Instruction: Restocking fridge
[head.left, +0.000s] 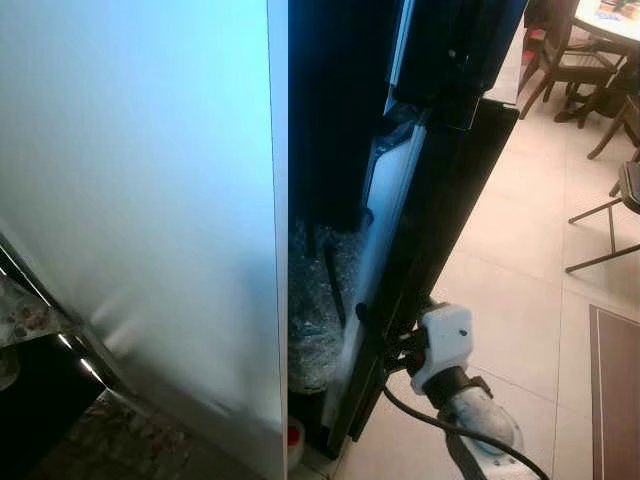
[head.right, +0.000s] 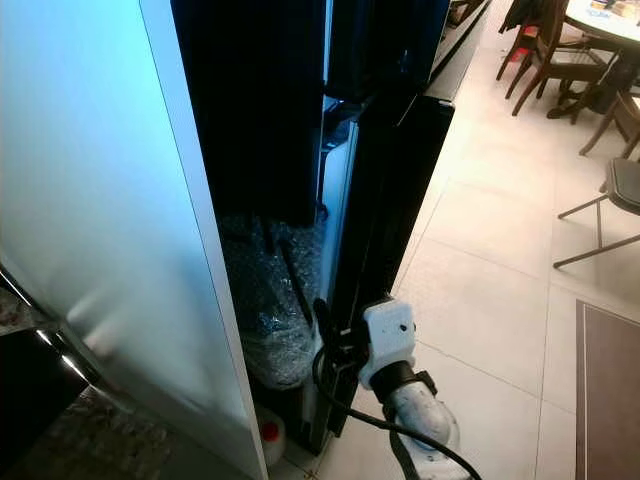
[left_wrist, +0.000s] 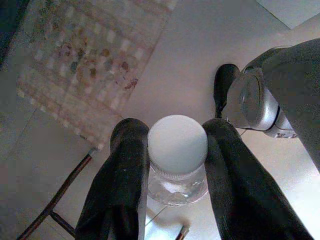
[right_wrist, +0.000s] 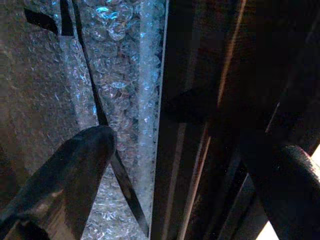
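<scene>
At the fridge door's (head.right: 385, 190) edge my right tool (head.right: 335, 345) is spread wide, one finger on each side, so I judge I am opening the fridge and must next swing the door clear. My left wrist view adds what the head views lack: my left tool (left_wrist: 175, 160) clamping a white-capped bottle (left_wrist: 177, 150) above the floor; the right wrist view shows bubble wrap (right_wrist: 115, 80) inside.

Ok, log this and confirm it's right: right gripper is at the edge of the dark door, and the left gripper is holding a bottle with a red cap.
One thing is wrong: the cap is white, not red. The left wrist view shows the left gripper shut on a clear bottle with a white cap. The rest stands: the right gripper is at the dark door's edge, fingers straddling it.
</scene>
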